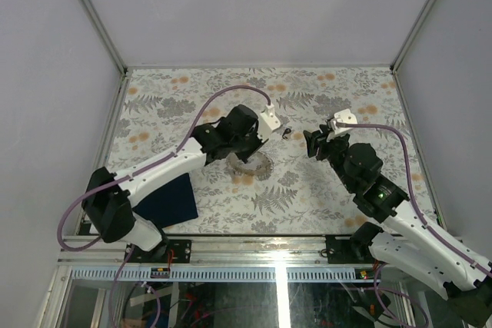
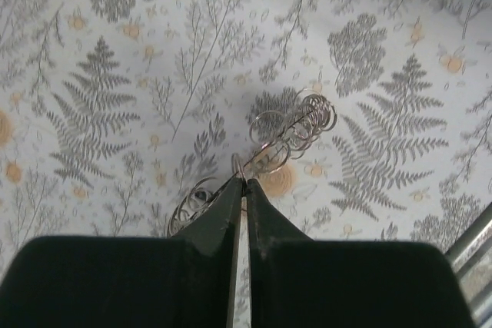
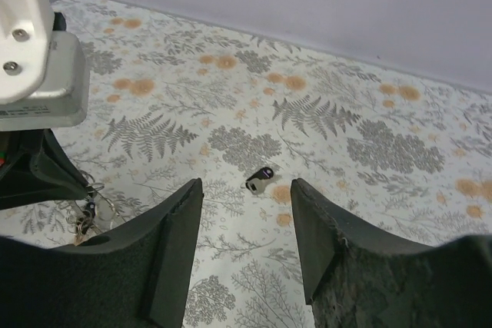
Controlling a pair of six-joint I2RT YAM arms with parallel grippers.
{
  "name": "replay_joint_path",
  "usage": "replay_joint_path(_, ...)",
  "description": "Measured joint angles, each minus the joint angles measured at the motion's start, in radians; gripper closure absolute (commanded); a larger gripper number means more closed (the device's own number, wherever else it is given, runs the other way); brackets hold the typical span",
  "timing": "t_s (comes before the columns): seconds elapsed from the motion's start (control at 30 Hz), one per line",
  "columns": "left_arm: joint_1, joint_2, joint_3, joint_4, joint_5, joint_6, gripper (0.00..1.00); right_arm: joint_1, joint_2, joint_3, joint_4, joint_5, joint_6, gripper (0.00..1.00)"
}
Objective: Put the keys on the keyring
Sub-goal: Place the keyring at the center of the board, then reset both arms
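The keyring, a silvery chain of small wire rings, hangs above the fern-patterned table. My left gripper is shut on one of its rings at the near end. In the top view the left gripper is over the keyring. One small dark key lies on the table just ahead of my right gripper, which is open and empty above the table. The key lies between the two grippers, left of the right gripper. Another small dark key hangs among the keyring's rings.
A dark blue square cloth lies near the left arm's base. In the right wrist view the left arm's white camera mount fills the upper left, with the keyring below it. Grey walls enclose the table.
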Motion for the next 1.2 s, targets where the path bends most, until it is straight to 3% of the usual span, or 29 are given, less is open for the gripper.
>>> replay_joint_path(0.3, 0.014, 0.151, 0.033, 0.129, 0.077, 0.0, 1.0, 0.0, -0.038, -0.014, -0.071, 0.099, 0.06, 0.41)
replay_joint_path(0.43, 0.05, 0.211, 0.047, 0.137, 0.114, 0.001, 0.95, 0.0, -0.056, -0.042, -0.073, 0.112, 0.079, 0.39)
replay_joint_path(0.7, 0.12, 0.23, 0.063, 0.169, 0.189, -0.002, 0.84, 0.0, -0.057, -0.058, -0.075, 0.109, 0.09, 0.24)
replay_joint_path(0.83, 0.148, 0.2, 0.048, 0.203, 0.246, -0.021, 0.76, 0.0, -0.041, -0.042, -0.12, 0.076, 0.09, 0.09)
replay_joint_path(0.9, 0.161, 0.172, 0.033, 0.219, 0.276, -0.035, 0.71, 0.0, -0.034, -0.034, -0.137, 0.053, 0.081, 0.04)
replay_joint_path(1.1, 0.249, 0.037, -0.066, 0.314, 0.357, -0.117, 0.4, 0.0, -0.069, -0.049, -0.107, -0.024, 0.036, 0.01)
replay_joint_path(1.2, 0.33, -0.072, -0.153, 0.393, 0.374, -0.188, 0.17, 0.0, -0.065, -0.018, -0.133, -0.046, 0.024, 0.01)
